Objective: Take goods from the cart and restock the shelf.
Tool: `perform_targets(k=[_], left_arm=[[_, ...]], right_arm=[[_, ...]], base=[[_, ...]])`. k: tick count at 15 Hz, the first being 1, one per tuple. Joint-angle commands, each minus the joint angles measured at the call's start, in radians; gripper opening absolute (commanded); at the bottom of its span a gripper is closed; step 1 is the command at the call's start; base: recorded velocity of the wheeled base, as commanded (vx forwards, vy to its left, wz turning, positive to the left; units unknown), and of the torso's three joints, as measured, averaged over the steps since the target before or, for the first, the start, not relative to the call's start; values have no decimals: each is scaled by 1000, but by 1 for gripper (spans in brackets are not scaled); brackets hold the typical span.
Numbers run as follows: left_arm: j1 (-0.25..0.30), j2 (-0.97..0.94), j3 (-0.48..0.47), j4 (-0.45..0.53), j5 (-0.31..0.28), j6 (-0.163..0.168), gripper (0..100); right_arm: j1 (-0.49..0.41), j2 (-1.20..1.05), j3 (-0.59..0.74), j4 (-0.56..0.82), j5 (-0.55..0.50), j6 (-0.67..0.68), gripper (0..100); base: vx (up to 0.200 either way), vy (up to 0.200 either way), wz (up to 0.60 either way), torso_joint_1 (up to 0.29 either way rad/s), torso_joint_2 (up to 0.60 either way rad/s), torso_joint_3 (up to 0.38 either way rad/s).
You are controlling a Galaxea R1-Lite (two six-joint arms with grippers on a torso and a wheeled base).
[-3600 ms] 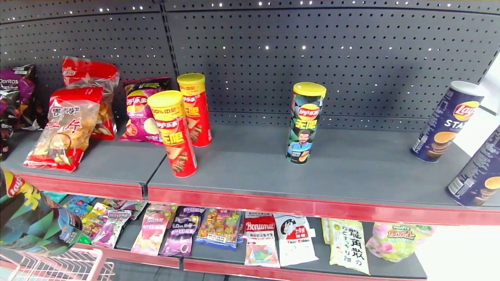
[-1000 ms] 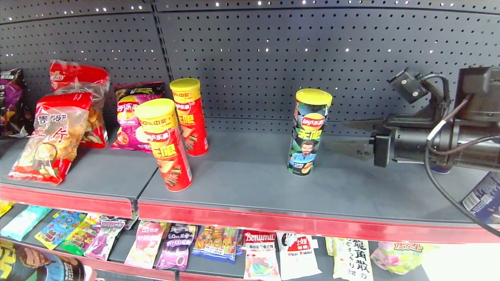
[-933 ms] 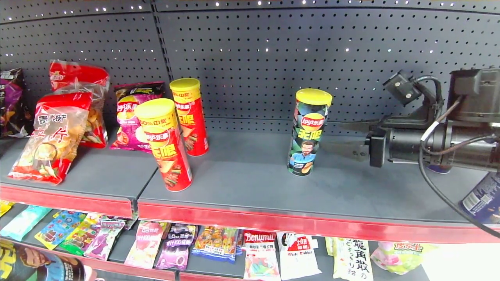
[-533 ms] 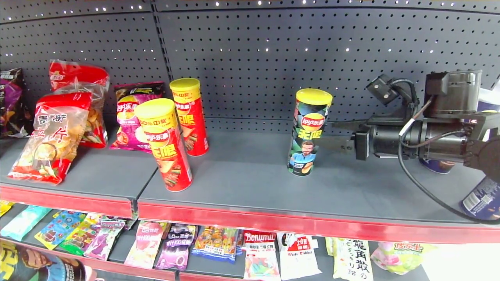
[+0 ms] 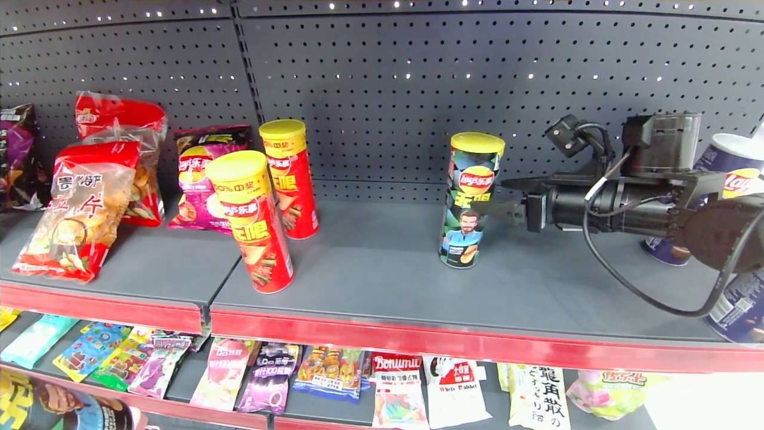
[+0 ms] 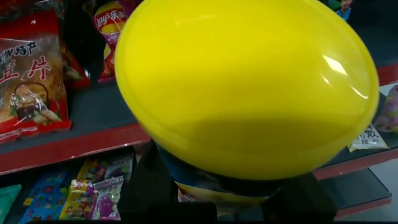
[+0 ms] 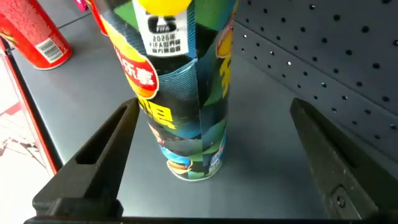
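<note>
Jaws on right gripper (image 5: 506,197): wide open, nothing held, one finger on each side of the green chip can (image 5: 468,203). The tips are only just at its right flank, so the body isn't fully between them. The can stands upright mid-shelf (image 5: 370,280), well apart from the red chip cans (image 5: 253,221).

Left gripper (image 6: 224,194) looks closed on a second chip can (image 6: 249,87), yellow lid towards the wrist cam, held low in front of the shelf.

My read: right arm is going for a grasp to reposition the green can.
- push in level until the can sits between the pads, not at the tips
- keep it centred; a one-sided touch tips a tall, light can
- grip around mid-height
- watch the rear finger against the pegboard back panel (image 5: 418,89)
</note>
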Motion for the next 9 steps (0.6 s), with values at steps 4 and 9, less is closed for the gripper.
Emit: perform_targets(k=[4,9], left_arm=[[1,6,3,2,0,0,0],[1,1,20,2,2,2,0]], right_arm=[[19,29,-50,0,5,4,100],[79,9,-25,0,4,4,100]], base=[[0,0,0,0,0,0],[0,0,0,0,0,0]])
